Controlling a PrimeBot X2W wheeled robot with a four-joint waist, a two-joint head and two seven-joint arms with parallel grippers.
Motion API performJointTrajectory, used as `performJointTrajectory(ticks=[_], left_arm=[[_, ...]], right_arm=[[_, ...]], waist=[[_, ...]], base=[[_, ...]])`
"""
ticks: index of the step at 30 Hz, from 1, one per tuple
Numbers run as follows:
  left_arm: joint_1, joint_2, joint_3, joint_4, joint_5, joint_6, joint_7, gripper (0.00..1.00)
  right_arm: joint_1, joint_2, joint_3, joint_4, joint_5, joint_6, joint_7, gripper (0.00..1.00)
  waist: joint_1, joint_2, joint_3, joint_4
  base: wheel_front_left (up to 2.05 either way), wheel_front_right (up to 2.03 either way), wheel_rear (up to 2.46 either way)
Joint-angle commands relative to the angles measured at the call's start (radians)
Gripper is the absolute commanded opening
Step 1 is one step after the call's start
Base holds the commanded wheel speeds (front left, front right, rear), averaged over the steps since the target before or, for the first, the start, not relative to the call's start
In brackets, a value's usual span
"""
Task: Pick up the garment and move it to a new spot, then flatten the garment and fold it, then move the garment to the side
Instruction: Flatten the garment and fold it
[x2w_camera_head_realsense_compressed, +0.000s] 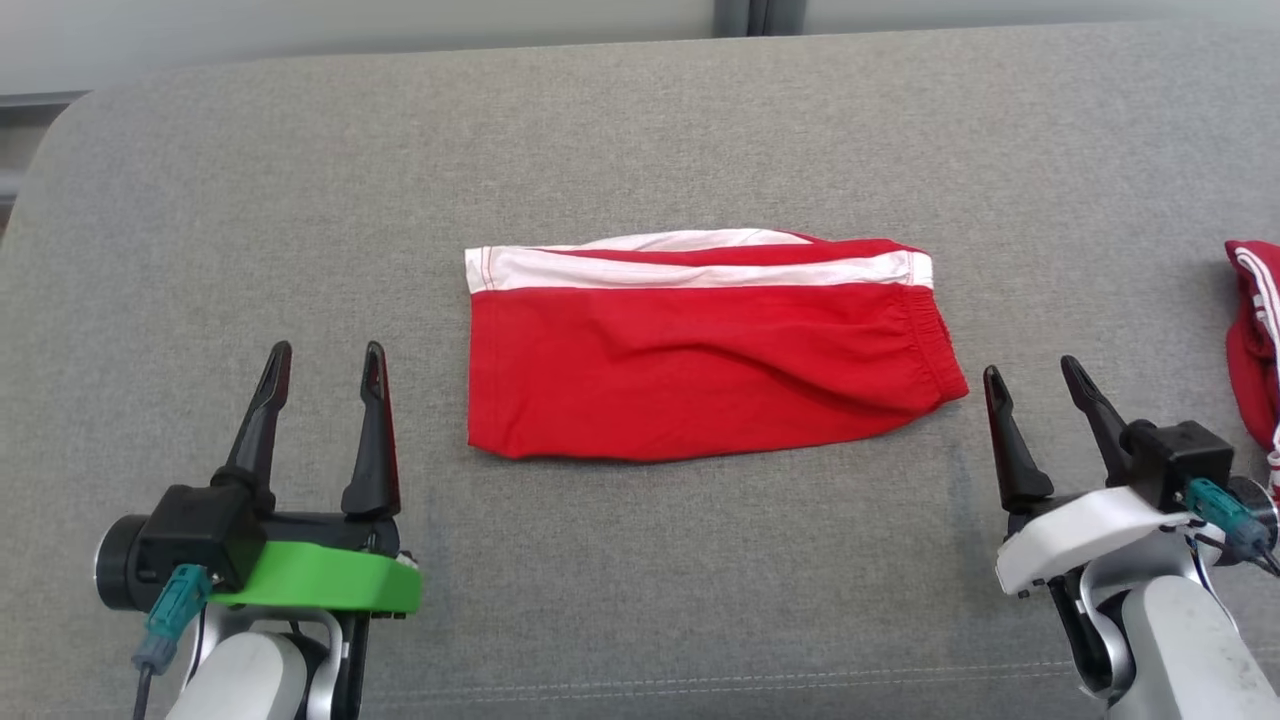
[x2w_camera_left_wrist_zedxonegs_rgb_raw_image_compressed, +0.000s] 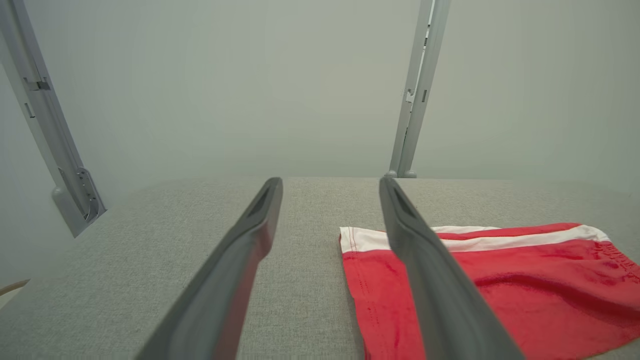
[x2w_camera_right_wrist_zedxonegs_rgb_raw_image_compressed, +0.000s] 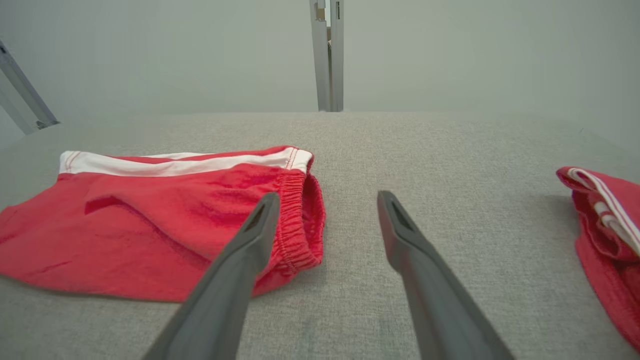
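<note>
Grey fabric-covered worktop (x2w_camera_head_realsense_compressed: 640, 130) is carrying everything. The garment (x2w_camera_head_realsense_compressed: 700, 360) - red shorts with a white band along the far edge - is lying folded flat near the worktop's middle, with the gathered waistband pointing to the robot's right and the hem to its left. A second red piece (x2w_camera_head_realsense_compressed: 1255, 340) with white stripes is sitting bunched at the right edge, well apart from the garment and partly cut off by the frame.

The left hand (x2w_camera_head_realsense_compressed: 329, 350) is sitting at the near left with its fingers pointing away from the robot. The jaws are standing wide apart and gripping nothing. The garment's hem side is lying to the right of this hand and slightly ahead, near but not touching. In the left wrist view the garment (x2w_camera_left_wrist_zedxonegs_rgb_raw_image_compressed: 525, 290) is showing behind the right-side finger.

The right hand (x2w_camera_head_realsense_compressed: 1030, 368) is sitting at the near right - also spread wide and gripping nothing. The waistband corner is lying just beside it on its left, apart from the fingers. In the right wrist view the garment (x2w_camera_right_wrist_zedxonegs_rgb_raw_image_compressed: 150, 225) is lying left of the fingers and the second red piece (x2w_camera_right_wrist_zedxonegs_rgb_raw_image_compressed: 605, 230) far right.
</note>
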Motion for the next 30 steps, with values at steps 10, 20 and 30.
performJointTrajectory(ticks=[10, 20, 30], left_arm=[[-0.060, -0.045, -0.003, 0.036, 0.019, -0.031, -0.002, 1.00], [-0.073, -0.083, 0.024, 0.053, 0.048, -0.063, -0.002, 1.00], [-0.072, -0.096, 0.052, 0.069, 0.064, -0.085, -0.002, 1.00]], right_arm=[[-0.197, -0.057, 0.047, 0.318, -0.010, 0.000, -0.006, 1.00], [-0.303, -0.035, 0.089, 0.506, 0.052, 0.000, -0.050, 0.00], [-0.230, -0.056, -0.018, 0.434, 0.128, -0.001, -0.087, 0.00]], waist=[[0.0000, 0.0000, 0.096, 0.109], [0.0000, 0.0000, 0.126, 0.126], [0.0000, 0.0000, 0.127, 0.073]], base=[[0.00, 0.00, 0.00], [0.00, 0.00, 0.00], [0.00, 0.00, 0.00]])
